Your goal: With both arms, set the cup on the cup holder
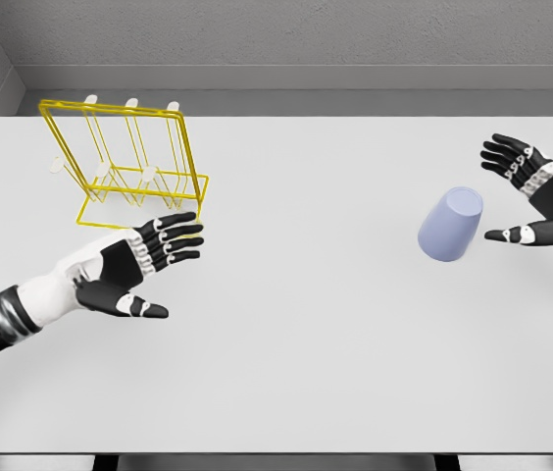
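Two hands hover over your big white table (306, 373), which sits against a gray wall (306, 34). Your yellow wire cup holder (125, 162) stands far back on the left with nothing on its pegs, and the light blue cup (450, 226) sits upside down and tilted on the right. Your left hand (134, 270) is spread wide and holds nothing just in front of the holder, and your right hand (541, 196) is spread wide just beside the cup, near the table's right edge.
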Action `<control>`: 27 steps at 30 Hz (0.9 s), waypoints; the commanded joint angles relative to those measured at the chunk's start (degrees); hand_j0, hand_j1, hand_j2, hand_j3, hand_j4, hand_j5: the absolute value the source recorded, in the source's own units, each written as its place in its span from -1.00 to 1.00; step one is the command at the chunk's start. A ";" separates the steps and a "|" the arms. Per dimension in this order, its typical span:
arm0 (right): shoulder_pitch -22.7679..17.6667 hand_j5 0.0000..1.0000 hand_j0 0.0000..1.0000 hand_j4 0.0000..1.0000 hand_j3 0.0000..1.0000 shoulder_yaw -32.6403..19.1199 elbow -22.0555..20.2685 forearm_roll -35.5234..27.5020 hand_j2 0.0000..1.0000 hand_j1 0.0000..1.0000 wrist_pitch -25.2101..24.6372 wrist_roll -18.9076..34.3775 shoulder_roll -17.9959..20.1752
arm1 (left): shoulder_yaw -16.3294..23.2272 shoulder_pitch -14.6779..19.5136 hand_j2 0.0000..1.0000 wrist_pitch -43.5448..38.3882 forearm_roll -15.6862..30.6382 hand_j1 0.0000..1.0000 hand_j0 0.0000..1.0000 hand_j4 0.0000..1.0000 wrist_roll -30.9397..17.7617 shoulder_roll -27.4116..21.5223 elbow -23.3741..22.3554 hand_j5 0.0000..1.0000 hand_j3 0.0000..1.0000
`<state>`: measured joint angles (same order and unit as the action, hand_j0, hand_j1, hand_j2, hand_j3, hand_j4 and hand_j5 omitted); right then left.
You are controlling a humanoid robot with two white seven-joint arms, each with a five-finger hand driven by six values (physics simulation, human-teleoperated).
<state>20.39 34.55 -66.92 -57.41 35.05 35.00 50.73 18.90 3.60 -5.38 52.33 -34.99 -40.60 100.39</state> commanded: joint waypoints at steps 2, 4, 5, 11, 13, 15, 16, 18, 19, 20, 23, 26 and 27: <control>0.09 1.00 1.00 1.00 1.00 -0.19 0.65 -0.16 1.00 1.00 -0.05 0.00 -0.19 | 0.87 0.00 1.00 -0.07 -4.26 1.00 1.00 1.00 -0.01 4.30 0.07 1.00 1.00; 0.09 1.00 1.00 1.00 1.00 -0.27 1.09 -0.25 1.00 1.00 -0.05 0.00 -0.28 | 0.96 0.26 1.00 -0.07 -4.43 1.00 1.00 1.00 -0.01 4.57 0.16 1.00 1.00; 0.09 1.00 1.00 1.00 1.00 -0.36 1.71 -0.16 1.00 1.00 -0.05 0.00 -0.28 | 0.87 0.53 1.00 -0.15 -4.87 1.00 1.00 1.00 -0.01 4.57 0.07 1.00 1.00; -0.09 1.00 1.00 1.00 1.00 -0.01 4.25 -0.16 1.00 1.00 -0.05 0.00 -1.51 | 2.62 2.46 1.00 -0.24 -8.73 1.00 1.00 1.00 -0.01 7.12 -0.55 1.00 1.00; -2.02 1.00 1.00 1.00 1.00 -0.19 4.34 -0.16 1.00 1.00 -0.05 0.00 -1.42 | 3.16 3.78 1.00 -0.15 -11.99 1.00 1.00 1.00 -0.01 7.20 -0.72 1.00 1.00; -2.20 1.00 1.00 1.00 1.00 0.08 5.13 0.80 1.00 1.00 -0.05 0.00 -1.59 | 3.16 4.66 1.00 -0.15 -13.13 1.00 1.00 1.00 -0.01 7.38 -1.86 1.00 1.00; -2.20 1.00 1.00 1.00 1.00 -0.10 6.71 3.18 1.00 1.00 -0.05 0.00 -2.03 | 3.16 4.75 1.00 -0.15 -15.15 1.00 1.00 1.00 -0.01 8.08 -1.95 1.00 1.00; -2.11 1.00 1.00 1.00 1.00 -0.45 7.15 3.18 1.00 1.00 -0.05 0.00 -2.12 | 3.16 4.83 1.00 0.02 -15.77 1.00 1.00 1.00 -0.01 8.17 -1.95 1.00 1.00; -2.02 1.00 1.00 1.00 1.00 -0.54 7.16 3.18 1.00 1.00 -0.05 0.00 -2.03 | 2.89 4.83 1.00 0.37 -15.86 1.00 1.00 1.00 -0.01 8.17 -1.95 1.00 1.00; -2.02 1.00 1.00 1.00 1.00 -0.62 7.16 3.18 1.00 1.00 -0.05 0.00 -1.95 | 2.81 4.83 1.00 0.46 -15.86 1.00 1.00 1.00 -0.01 9.48 -1.95 1.00 1.00; -1.76 1.00 1.00 1.00 1.00 -0.62 8.03 3.18 1.00 1.00 -0.05 0.00 -2.21 | 2.63 5.36 1.00 5.20 -18.76 1.00 1.00 1.00 -0.01 12.92 -4.15 1.00 1.00; -1.58 1.00 1.00 1.00 1.00 -0.45 8.91 3.26 1.00 1.00 -1.04 0.00 -3.00 | 3.07 6.59 1.00 8.55 -19.37 1.00 1.00 1.00 -0.01 15.90 -8.01 1.00 1.00; -1.50 1.00 1.00 1.00 1.00 -0.54 8.91 3.26 1.00 1.00 -2.36 0.00 -3.00 | 3.16 6.68 1.00 8.99 -20.60 1.00 1.00 1.00 -0.01 17.13 -8.89 1.00 1.00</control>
<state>18.90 34.11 -58.37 -53.87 34.00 35.00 48.00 21.86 10.28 1.55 32.83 -35.00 -25.86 93.67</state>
